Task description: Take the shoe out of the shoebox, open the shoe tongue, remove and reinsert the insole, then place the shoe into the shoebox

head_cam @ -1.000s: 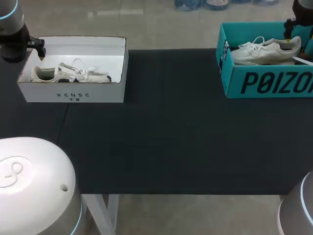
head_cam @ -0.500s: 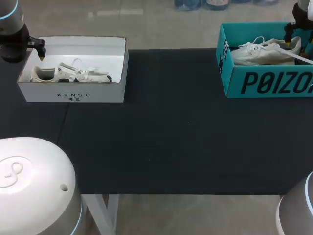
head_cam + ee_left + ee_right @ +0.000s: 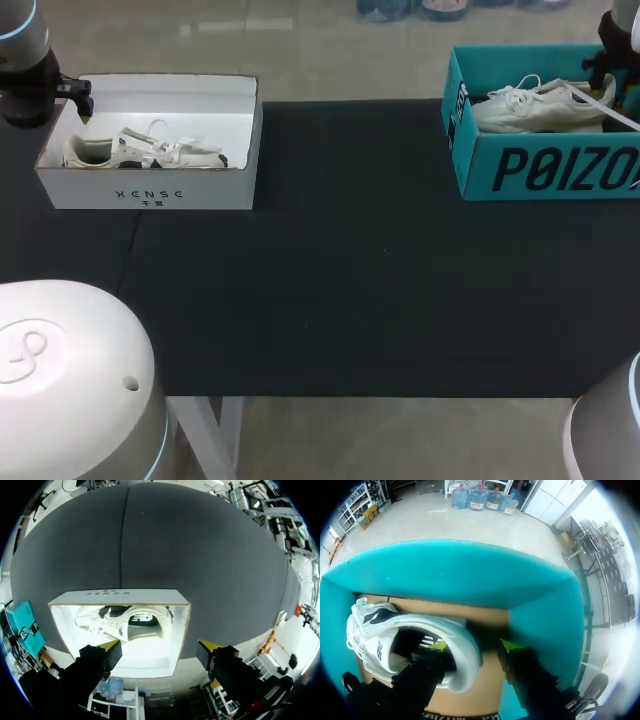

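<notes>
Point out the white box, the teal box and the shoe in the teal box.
white box (image 3: 100,196): head view, front wall.
teal box (image 3: 480,172): head view, front wall.
shoe (image 3: 530,112): head view, its side.

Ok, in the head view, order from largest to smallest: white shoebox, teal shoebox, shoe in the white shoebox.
1. white shoebox and teal shoebox: alike; teal one is cut off, so unranked.
2. shoe in the white shoebox.

black table cover (image 3: 350,280) spreads out ahead of the left gripper (image 3: 160,647), one seam (image 3: 122,540) running away across it. white open-topped box (image 3: 120,594) stands on the cover, under that gripper. inside it a white sneaker with dark patches (image 3: 125,625), lying along the wall farthest ahead of the fingers.
</notes>
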Robot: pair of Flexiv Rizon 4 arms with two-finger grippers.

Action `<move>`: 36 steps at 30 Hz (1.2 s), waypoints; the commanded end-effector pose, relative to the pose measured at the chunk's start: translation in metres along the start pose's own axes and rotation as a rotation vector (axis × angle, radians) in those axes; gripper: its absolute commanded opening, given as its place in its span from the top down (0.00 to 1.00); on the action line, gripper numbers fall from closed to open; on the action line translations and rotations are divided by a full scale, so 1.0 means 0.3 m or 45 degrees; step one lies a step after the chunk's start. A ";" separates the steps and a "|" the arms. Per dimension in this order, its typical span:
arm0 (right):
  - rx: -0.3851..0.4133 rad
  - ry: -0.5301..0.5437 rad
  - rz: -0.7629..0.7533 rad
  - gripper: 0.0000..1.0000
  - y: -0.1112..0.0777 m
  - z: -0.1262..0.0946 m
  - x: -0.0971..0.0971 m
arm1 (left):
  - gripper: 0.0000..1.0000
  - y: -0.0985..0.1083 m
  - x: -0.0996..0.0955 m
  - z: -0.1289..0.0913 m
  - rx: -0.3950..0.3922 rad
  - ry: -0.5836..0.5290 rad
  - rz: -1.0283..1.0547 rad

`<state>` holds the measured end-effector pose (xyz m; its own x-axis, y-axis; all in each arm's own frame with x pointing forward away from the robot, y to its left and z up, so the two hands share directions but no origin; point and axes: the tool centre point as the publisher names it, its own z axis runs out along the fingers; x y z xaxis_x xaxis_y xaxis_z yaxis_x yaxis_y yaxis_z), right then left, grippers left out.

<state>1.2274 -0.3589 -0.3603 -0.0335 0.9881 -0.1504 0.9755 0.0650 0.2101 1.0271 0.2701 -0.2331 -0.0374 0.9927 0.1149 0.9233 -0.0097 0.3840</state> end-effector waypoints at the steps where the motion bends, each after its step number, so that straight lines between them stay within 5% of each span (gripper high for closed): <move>1: 0.190 -0.003 -0.006 1.00 0.047 0.031 -0.007 | 0.00 -0.001 0.001 0.000 -0.002 0.000 0.000; 18: 0.139 -0.056 0.007 1.00 0.001 -0.077 -0.020 | 0.00 -0.001 0.001 0.000 -0.002 0.000 0.000; 28: 0.013 -0.087 0.012 1.00 -0.022 -0.284 -0.018 | 0.00 -0.001 0.001 0.000 -0.002 0.000 0.000; 36: -0.141 -0.095 0.006 1.00 -0.157 -0.512 -0.025 | 0.00 -0.001 0.001 0.000 -0.002 0.000 0.000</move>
<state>1.2137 -0.3608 -0.2691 -0.0136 0.9767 -0.2144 0.9844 0.0507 0.1687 1.0271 0.2702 -0.2331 -0.0374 0.9927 0.1149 0.9233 -0.0096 0.3840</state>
